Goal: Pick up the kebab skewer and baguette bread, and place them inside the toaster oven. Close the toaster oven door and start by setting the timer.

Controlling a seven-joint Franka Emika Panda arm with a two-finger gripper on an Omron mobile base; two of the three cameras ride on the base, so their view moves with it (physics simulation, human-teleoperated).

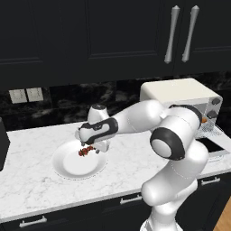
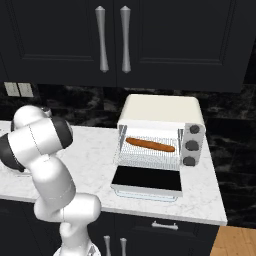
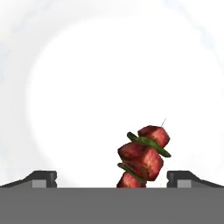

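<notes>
I hold the gripper (image 1: 89, 150), jaws apart, over the plate (image 1: 67, 168); kebab skewer (image 3: 144, 155) sits right of centre between them. Baguette bread (image 2: 150, 144) already lies in the toaster oven (image 2: 161, 115). Closing off-centre could flick it away.

The left base view looks down from behind the arm over the plate (image 1: 67, 169) and oven (image 1: 180, 92). The right base view faces the oven (image 2: 162, 112) squarely; both share the counter (image 2: 95, 150). The hand view hangs close above the plate (image 3: 65, 87).
</notes>
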